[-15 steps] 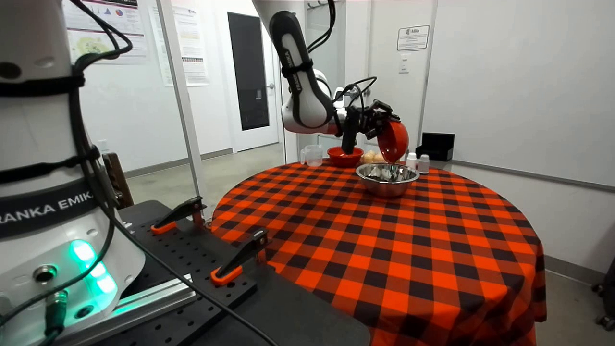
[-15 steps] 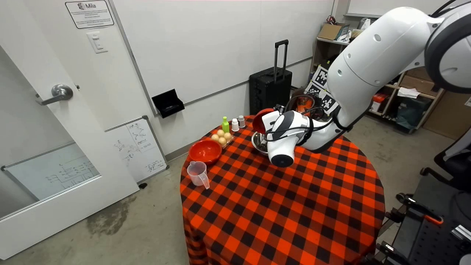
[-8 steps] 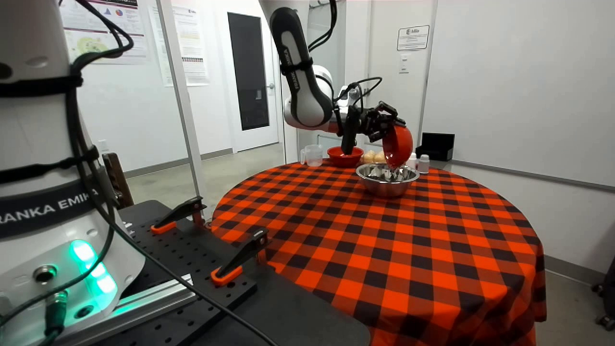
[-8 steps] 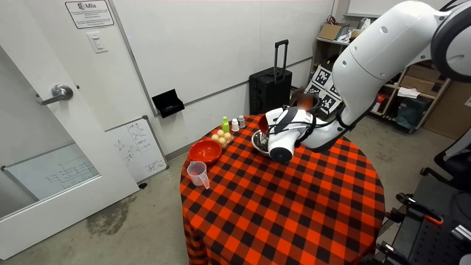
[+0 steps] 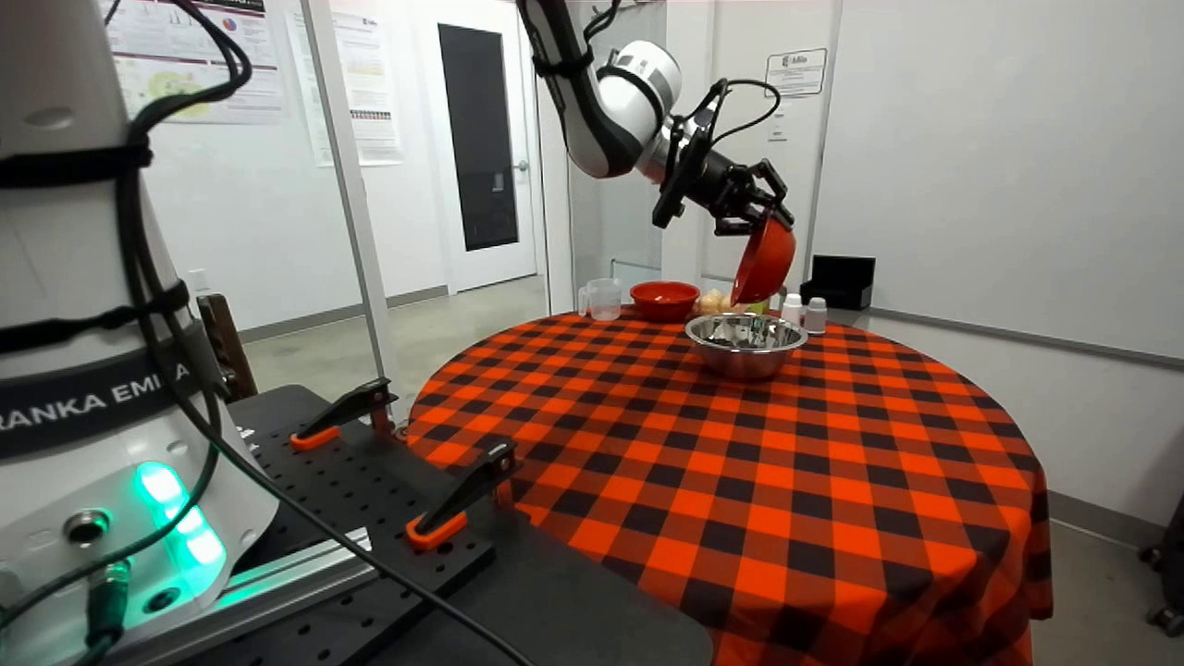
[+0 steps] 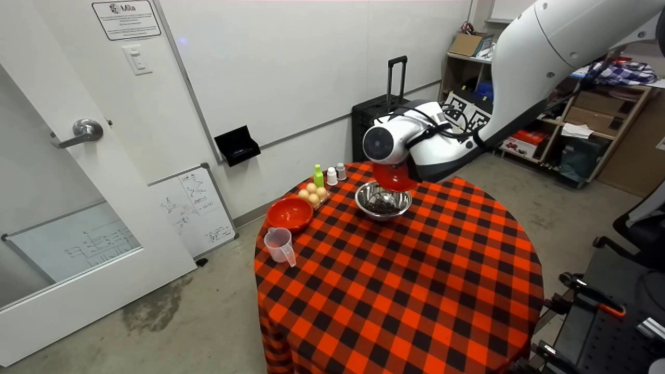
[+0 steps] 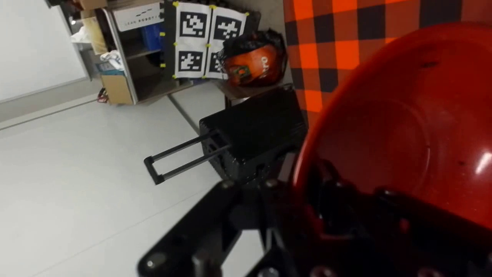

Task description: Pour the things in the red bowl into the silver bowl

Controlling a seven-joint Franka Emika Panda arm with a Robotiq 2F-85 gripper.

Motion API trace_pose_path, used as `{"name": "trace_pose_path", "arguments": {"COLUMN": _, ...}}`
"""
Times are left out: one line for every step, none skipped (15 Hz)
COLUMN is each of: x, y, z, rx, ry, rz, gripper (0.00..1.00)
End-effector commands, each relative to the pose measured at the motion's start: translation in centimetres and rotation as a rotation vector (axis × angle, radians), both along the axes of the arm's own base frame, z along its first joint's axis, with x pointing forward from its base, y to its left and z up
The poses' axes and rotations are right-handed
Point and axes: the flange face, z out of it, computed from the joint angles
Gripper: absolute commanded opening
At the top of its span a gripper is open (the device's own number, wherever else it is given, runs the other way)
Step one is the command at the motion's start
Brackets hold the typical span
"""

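The red bowl (image 5: pixel 766 262) is tipped steeply, opening down, above the silver bowl (image 5: pixel 746 358). My gripper (image 5: pixel 770 220) is shut on its upper rim. The red bowl (image 6: pixel 396 178) also hangs at the far side of the silver bowl (image 6: pixel 367 196), partly covered by my arm; the gripper is hidden there. Dark bits (image 6: pixel 383 206) lie in the silver bowl. In the wrist view, my gripper (image 7: pixel 305 171) has one finger on each side of the rim, and the red bowl's inside (image 7: pixel 384 127) shows only a few dark specks.
A second red bowl (image 6: pixel 290 214), a clear measuring jug (image 6: pixel 279 245), eggs (image 6: pixel 313 194), a green bottle (image 6: pixel 318 176) and two small white-topped shakers (image 6: pixel 332 176) stand along the table's edge. A black suitcase (image 7: pixel 253 127) stands beyond the table.
My gripper has risen with the red bowl, and the arm's wrist has tilted downward. Bits spilled from the bowl's lower rim half a second ago; none are seen falling now.
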Motion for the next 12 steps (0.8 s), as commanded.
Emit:
{"name": "trace_pose_path", "arguments": {"x": 0.7, "y": -0.3, "z": 2.5, "rx": 0.126, "ry": 0.151, "rz": 0.001, "gripper": 0.03}}
{"name": "trace_pose_path", "arguments": {"x": 0.6, "y": -0.1, "z": 2.8, "rx": 0.166, "ry": 0.191, "rz": 0.008, "gripper": 0.03}}
{"name": "trace_pose_path", "arguments": {"x": 0.4, "y": 0.3, "z": 2.8, "rx": 0.206, "ry": 0.231, "rz": 0.017, "gripper": 0.03}}
{"name": "trace_pose_path", "arguments": {"x": 0.2, "y": 0.7, "z": 2.8, "rx": 0.245, "ry": 0.273, "rz": 0.026, "gripper": 0.03}}
{"name": "trace_pose_path", "arguments": {"x": -0.2, "y": 1.3, "z": 2.6, "rx": 0.285, "ry": 0.313, "rz": 0.038, "gripper": 0.03}}
{"name": "trace_pose_path", "arguments": {"x": -0.5, "y": 1.8, "z": 2.5, "rx": 0.325, "ry": 0.351, "rz": 0.052, "gripper": 0.03}}
{"name": "trace_pose_path", "arguments": {"x": -0.9, "y": 2.4, "z": 2.2, "rx": 0.364, "ry": 0.392, "rz": 0.065, "gripper": 0.03}}
{"name": "trace_pose_path", "arguments": {"x": -1.5, "y": 3.1, "z": 1.8, "rx": 0.402, "ry": 0.431, "rz": 0.079, "gripper": 0.03}}
{"name": "trace_pose_path", "arguments": {"x": -1.9, "y": 3.8, "z": 1.4, "rx": 0.440, "ry": 0.473, "rz": 0.093, "gripper": 0.03}}
{"name": "trace_pose_path", "arguments": {"x": -2.6, "y": 4.6, "z": 0.8, "rx": 0.476, "ry": 0.519, "rz": 0.106, "gripper": 0.03}}
{"name": "trace_pose_path", "arguments": {"x": -3.2, "y": 5.4, "z": 0.2, "rx": 0.512, "ry": 0.565, "rz": 0.117, "gripper": 0.03}}
{"name": "trace_pose_path", "arguments": {"x": -4.0, "y": 6.3, "z": -0.6, "rx": 0.548, "ry": 0.609, "rz": 0.129, "gripper": 0.03}}
